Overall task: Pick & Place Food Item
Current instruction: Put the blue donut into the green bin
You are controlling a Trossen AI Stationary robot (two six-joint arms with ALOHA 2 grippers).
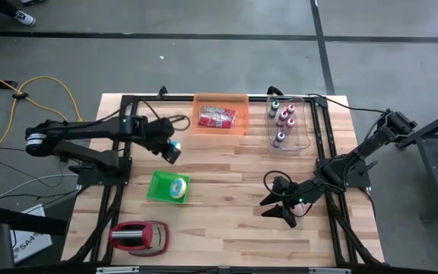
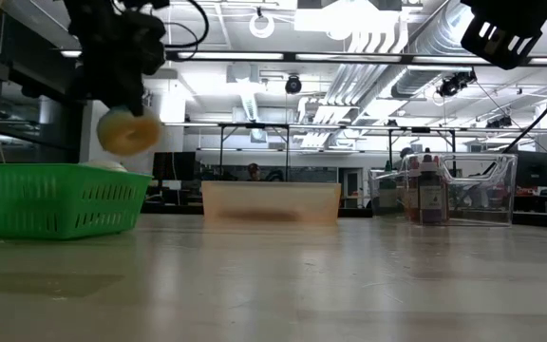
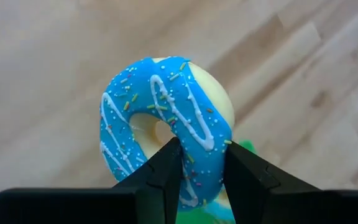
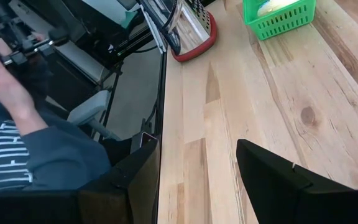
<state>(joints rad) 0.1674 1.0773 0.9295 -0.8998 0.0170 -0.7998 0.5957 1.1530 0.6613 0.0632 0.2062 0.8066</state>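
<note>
Two dark fingers of the left gripper are clamped on one side of a ring-shaped doughnut with blue icing, white drizzle and coloured sprinkles. One finger passes through the doughnut's hole and the other presses on its outer edge, so the grip pinches the ring's wall. In the low view the doughnut hangs under the gripper, clear of the table.

Judging by its looks, the doughnut is light and probably a firm toy or a soft pastry; either way the ring wall is the sensible hold, since the iced top seems smooth and could slip. A pinch across the wall lets it swing or twist around the fingers, so a slow carry would suit it. If it is real food, a harder squeeze could dent it.

Below and just beside the left gripper sits a green plastic mesh basket with a yellowish doughnut-like item in it; the held doughnut is above the wood near that basket's far edge. Farther out from the gripper, an orange plastic bin holds a red-and-white packet, and a clear plastic container beyond it holds small bottles. A red and silver metal grater lies on the near side of the basket.

The right gripper waits well apart over the light wooden table, its fingers parted and holding nothing. A person's hand and grey sleeve show off the table's edge in the right wrist view.
</note>
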